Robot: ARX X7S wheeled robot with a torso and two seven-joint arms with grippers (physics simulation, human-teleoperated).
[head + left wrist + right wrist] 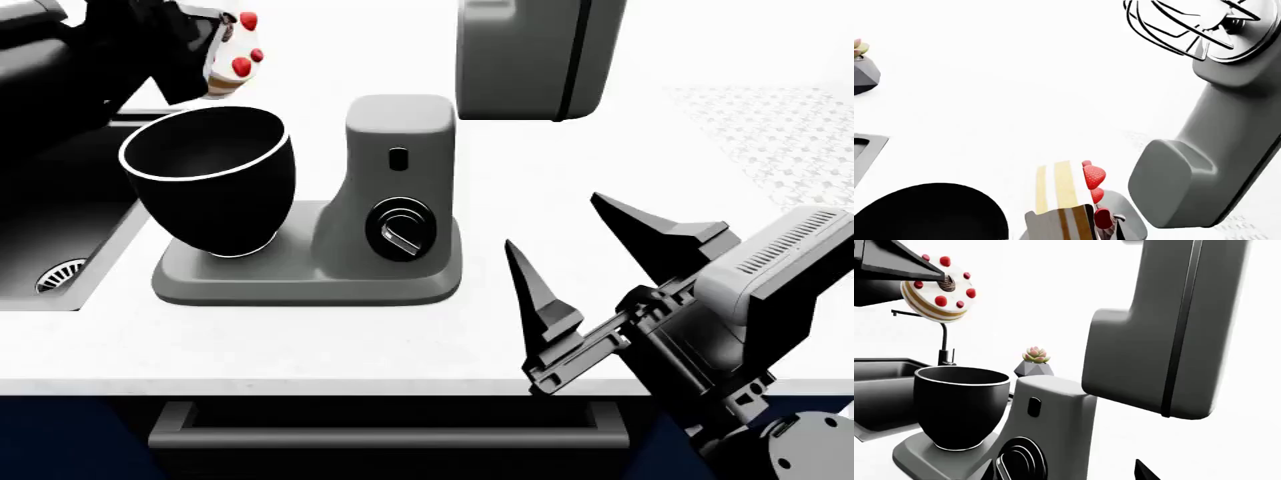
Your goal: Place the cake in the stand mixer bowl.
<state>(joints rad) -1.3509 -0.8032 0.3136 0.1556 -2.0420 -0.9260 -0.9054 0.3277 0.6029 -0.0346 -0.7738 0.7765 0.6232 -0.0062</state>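
The cake (230, 58), small and round with red berries on a white top, is tipped on its side with my left gripper (200, 45) shut on it. It hangs above the far rim of the stand mixer bowl (207, 185), a glossy black bowl seated on the grey mixer's base. In the left wrist view the cake (1062, 192) sits between the fingers with the bowl (927, 215) below and beside it. The right wrist view shows the cake (937, 287) well above the bowl (961, 407). My right gripper (558, 228) is open and holds nothing, to the right of the mixer near the counter's front edge.
The grey stand mixer (400, 190) has its head (534, 55) tilted up, whisk (1184, 25) exposed. A sink (60, 250) lies left of the bowl with a faucet (944, 342) behind. A small faceted planter (1034, 364) stands at the back. A drawer handle (387, 425) runs below the counter.
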